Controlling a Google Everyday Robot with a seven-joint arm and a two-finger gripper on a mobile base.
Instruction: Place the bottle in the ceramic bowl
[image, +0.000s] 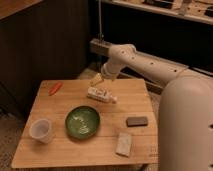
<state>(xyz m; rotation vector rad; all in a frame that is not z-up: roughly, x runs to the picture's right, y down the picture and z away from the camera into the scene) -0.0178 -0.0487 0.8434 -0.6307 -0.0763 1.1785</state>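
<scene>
The bottle (100, 94), pale cream with a white cap at its right end, lies on its side on the wooden table (60, 152), toward the back centre. The ceramic bowl (82, 121), dark green with pale speckles inside, stands empty in front of the bottle and slightly to the left. My gripper (96, 79) hangs at the end of the white arm, well above the table near the bottle's left end. It does not touch the bottle.
A translucent white cup (41, 130) stands at the front left. A small red object (55, 88) lies at the back left. A dark block (136, 121) and a pale rectangular block (124, 143) lie at the right front. A dark cabinet stands behind the table.
</scene>
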